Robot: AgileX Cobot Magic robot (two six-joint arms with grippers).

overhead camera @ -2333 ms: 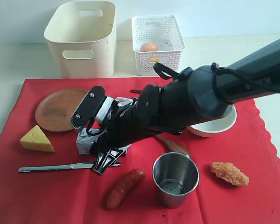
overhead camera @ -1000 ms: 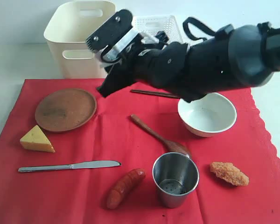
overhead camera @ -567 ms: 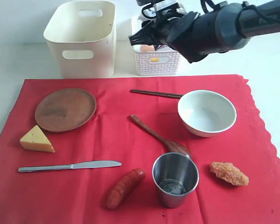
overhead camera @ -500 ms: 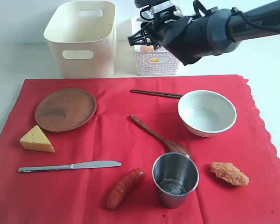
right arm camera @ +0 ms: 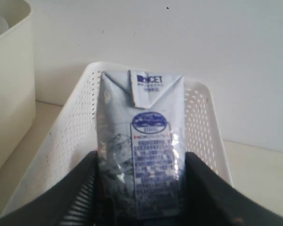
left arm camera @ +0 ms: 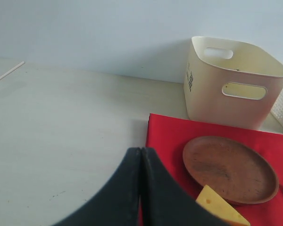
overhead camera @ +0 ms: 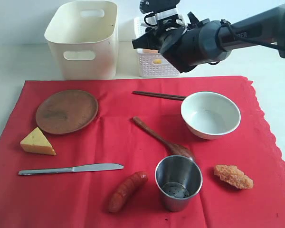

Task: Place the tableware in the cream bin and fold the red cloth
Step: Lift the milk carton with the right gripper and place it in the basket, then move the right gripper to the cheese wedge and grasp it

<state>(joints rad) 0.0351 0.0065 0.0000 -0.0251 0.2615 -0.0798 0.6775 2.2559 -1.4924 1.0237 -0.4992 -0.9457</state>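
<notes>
One item off the cloth (overhead camera: 116,135): carton (right arm camera: 148,141), gone from the near-left middle, now pinched by the right gripper (right arm camera: 140,188) and hanging over the basket (overhead camera: 154,70) at the far side, just right of the bin (overhead camera: 83,42). Not yet released. Means food sorting only, no tableware in hand.

Plate (overhead camera: 66,111), knife (overhead camera: 71,168), spoon (overhead camera: 156,137), chopsticks (overhead camera: 157,95), bowl (overhead camera: 211,115) and cup (overhead camera: 178,182) all lying on the cloth, apart from the bin. Cheese (overhead camera: 37,141) and sausage (overhead camera: 127,191) there too.

Left gripper (left arm camera: 140,155) raised by the cloth's left edge, fingers (left arm camera: 127,188) pressed together, empty. Cloth flat, unfolded; folding judged far off.
</notes>
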